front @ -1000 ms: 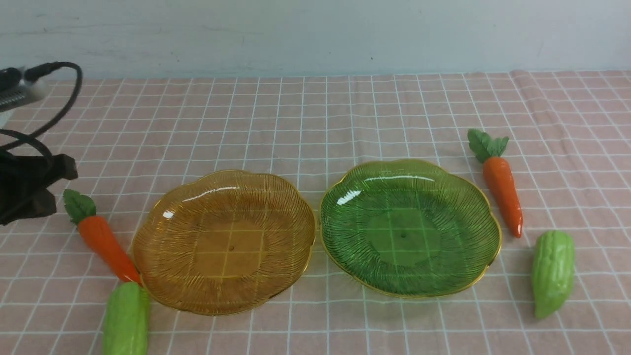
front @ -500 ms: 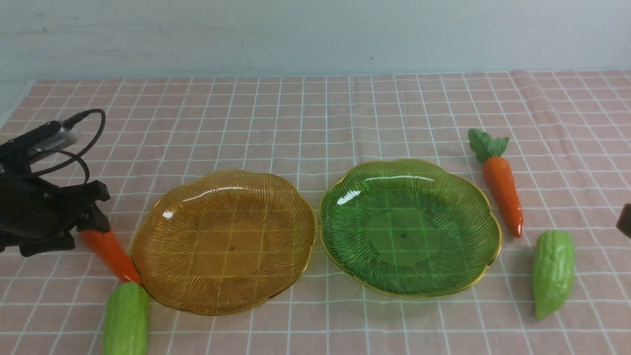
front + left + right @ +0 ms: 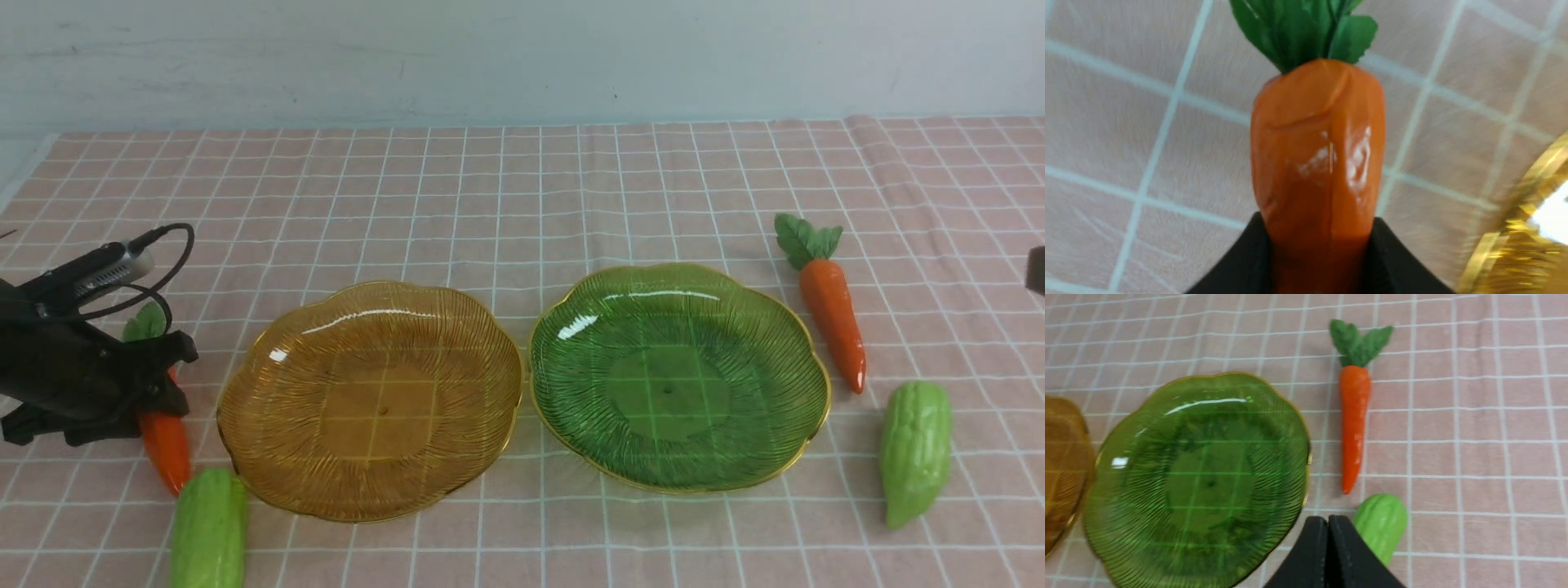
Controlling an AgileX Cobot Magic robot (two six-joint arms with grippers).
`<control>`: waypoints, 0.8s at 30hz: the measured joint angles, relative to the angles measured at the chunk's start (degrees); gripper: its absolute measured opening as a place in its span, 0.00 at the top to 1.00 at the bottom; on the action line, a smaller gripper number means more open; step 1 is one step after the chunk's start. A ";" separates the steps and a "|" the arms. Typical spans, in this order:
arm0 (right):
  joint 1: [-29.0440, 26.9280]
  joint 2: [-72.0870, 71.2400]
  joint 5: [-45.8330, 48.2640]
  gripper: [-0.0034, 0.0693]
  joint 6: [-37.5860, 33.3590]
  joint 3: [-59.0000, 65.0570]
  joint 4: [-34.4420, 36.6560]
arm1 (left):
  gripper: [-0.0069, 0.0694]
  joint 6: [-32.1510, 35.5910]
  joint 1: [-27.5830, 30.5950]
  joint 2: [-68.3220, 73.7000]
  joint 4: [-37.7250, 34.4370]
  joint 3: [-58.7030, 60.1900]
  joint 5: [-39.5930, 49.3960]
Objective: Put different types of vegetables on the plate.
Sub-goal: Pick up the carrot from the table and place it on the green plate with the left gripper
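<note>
Across the cloth-covered counter (image 3: 522, 188), I logged these items.

1. Left carrot (image 3: 166, 445): just left of the amber plate (image 3: 369, 287), grasped near its thick end by the left gripper (image 3: 167, 380). The jaws were pressed against both its sides, and the leaves showed beyond them. Its tip pointed at the left gourd (image 3: 208, 531), just beside it. I could not tell whether it was clear of the cloth.
2. Left gourd: near edge, close to the amber plate's rim.
3. Green plate (image 3: 571, 327): right of the amber one, rims almost touching.
4. Right carrot (image 3: 831, 318): lying just right of the green plate.
5. Right gourd (image 3: 916, 449): nearer me than that carrot, just beyond its tip.
6. Right gripper (image 3: 1327, 535): jaws clenched on each other, high above the counter.
</note>
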 joint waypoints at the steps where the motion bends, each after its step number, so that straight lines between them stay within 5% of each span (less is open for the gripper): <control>1: 0.00 2.01 0.28 0.97 3.53 -2.04 -3.44 | 0.64 0.06 0.00 -1.23 0.37 -1.12 1.21; 5: 0.00 8.55 -1.80 0.97 9.45 -5.26 -7.35 | 0.64 0.28 -1.39 -7.61 -1.30 -8.20 5.73; 12: 0.00 24.11 -5.83 0.88 9.45 -11.28 -6.70 | 0.64 2.39 -21.37 -9.98 -7.65 -18.71 10.07; 18: 2.65 37.38 -9.07 0.56 5.39 -14.62 -6.47 | 0.64 2.16 -41.22 -2.10 -9.21 -22.85 3.44; 24: 4.54 44.65 -12.09 0.35 4.45 -15.81 -6.47 | 0.63 0.93 -46.32 4.31 -9.52 -23.52 -2.12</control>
